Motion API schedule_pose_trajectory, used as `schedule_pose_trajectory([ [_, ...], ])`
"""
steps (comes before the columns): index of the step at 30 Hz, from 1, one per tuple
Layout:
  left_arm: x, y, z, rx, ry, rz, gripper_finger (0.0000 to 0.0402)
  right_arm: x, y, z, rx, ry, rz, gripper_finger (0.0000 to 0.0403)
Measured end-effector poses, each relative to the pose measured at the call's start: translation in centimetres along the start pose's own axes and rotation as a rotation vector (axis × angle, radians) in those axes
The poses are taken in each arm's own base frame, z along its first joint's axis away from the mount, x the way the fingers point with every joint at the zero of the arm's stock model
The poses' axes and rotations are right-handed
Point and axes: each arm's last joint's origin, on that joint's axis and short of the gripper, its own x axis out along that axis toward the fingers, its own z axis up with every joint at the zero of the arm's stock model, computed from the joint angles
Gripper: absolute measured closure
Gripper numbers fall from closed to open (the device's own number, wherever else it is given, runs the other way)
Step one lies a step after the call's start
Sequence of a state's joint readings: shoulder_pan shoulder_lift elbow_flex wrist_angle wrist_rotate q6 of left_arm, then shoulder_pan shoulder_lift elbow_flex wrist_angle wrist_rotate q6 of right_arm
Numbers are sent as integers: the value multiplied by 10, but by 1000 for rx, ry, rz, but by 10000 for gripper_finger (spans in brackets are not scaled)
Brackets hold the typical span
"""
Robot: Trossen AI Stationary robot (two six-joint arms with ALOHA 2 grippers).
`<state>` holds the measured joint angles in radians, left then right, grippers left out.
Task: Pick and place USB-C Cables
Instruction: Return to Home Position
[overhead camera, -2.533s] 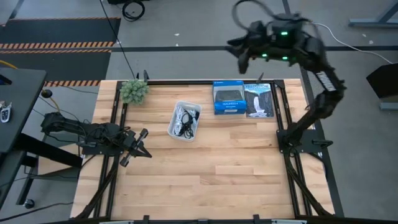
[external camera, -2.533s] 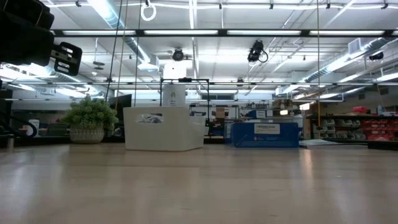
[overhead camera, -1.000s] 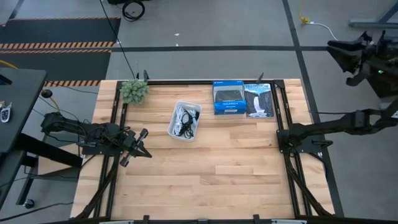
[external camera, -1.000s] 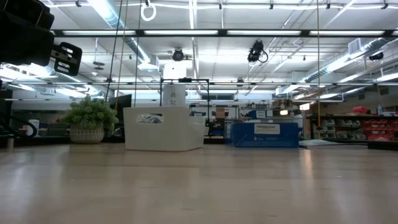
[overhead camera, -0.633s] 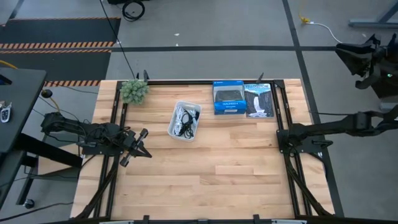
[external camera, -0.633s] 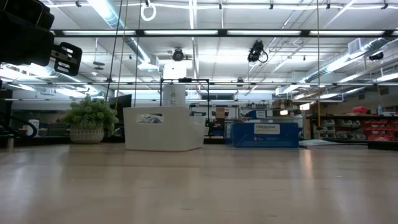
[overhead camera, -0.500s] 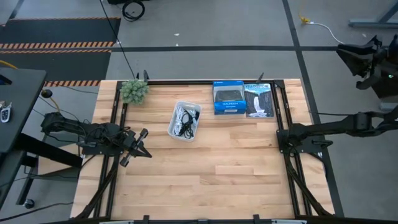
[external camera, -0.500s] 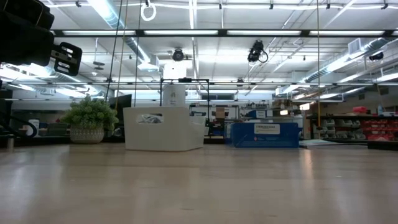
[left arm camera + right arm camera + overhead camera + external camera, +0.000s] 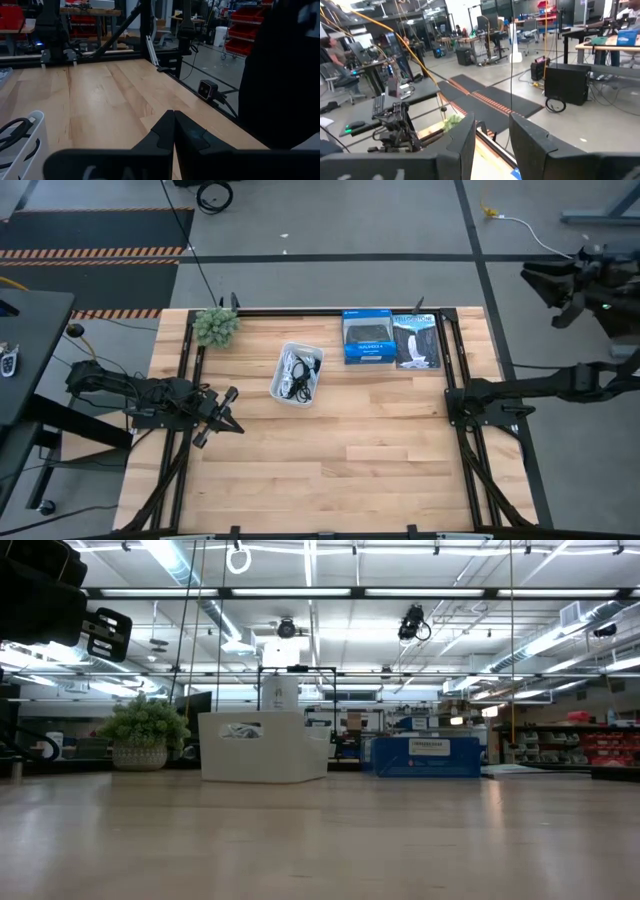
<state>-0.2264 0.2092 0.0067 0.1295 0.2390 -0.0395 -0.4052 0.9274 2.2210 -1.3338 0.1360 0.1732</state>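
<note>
1. USB-C cables (image 9: 298, 372): bundled inside the white bin (image 9: 262, 745), far centre of the table (image 9: 380, 450); none seen loose.
2. Left gripper (image 9: 173, 114): fingers pressed together, empty, at left edge.
3. Right gripper (image 9: 492, 120): fingers apart, empty, beyond far-right corner. Likely only parking remains.

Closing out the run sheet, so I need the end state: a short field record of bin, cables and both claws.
bin: white bin, on the table, near the blue box
cables: USB-C cables, bundled inside the bin
left claw: shut, empty, at the table's left edge
right claw: open, empty, off the table past its right side
</note>
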Motion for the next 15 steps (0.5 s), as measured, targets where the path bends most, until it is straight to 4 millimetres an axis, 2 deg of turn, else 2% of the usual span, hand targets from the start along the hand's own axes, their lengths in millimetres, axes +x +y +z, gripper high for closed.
schedule_pose_trajectory([
  [7, 0, 0, 0, 0, 0, 0, 390, 23, 1, -14, -6, 15, 1, 277],
  [15, 0, 0, 0, 0, 0, 0, 390, 51, 2, -42, 21, -16, 68, 277],
])
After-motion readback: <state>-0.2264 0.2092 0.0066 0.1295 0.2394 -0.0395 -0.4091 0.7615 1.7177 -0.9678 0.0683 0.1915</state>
